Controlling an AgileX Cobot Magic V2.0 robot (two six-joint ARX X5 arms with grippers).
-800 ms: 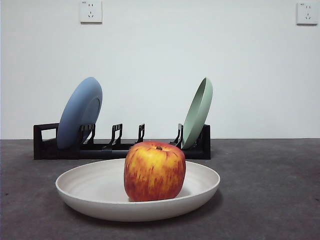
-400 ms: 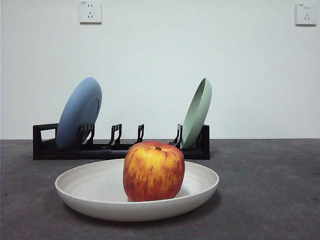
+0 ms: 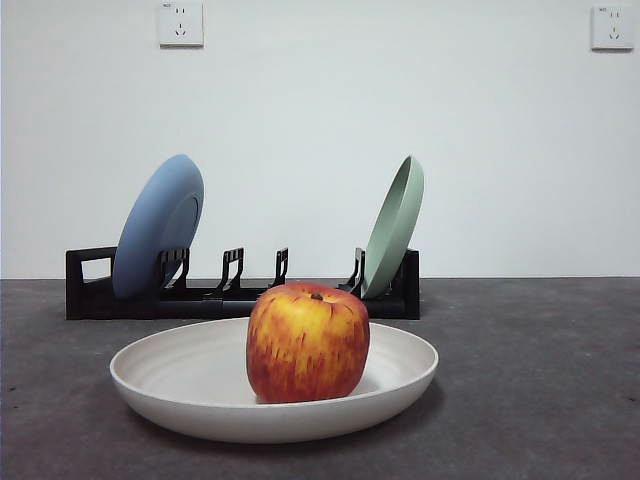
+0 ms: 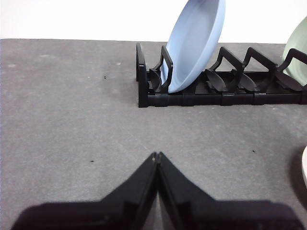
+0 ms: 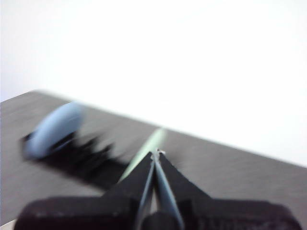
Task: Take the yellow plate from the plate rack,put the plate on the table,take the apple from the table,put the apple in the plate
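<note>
Our left gripper (image 4: 157,154) has its jaws pressed together, empty, above the table (image 4: 72,120); our right gripper (image 5: 157,152) is likewise pinched closed on nothing, its view blurred. In the front view the apple (image 3: 308,342) sits in the yellow plate (image 3: 180,375). Behind, at twelve o'clock, the plate rack (image 3: 90,290) holds a blue plate (image 3: 157,225) and a green plate (image 3: 395,225).

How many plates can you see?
3. The blue plate and the pale green plate stand in the plate rack. The yellow plate lies on the table, holding the apple.
</note>
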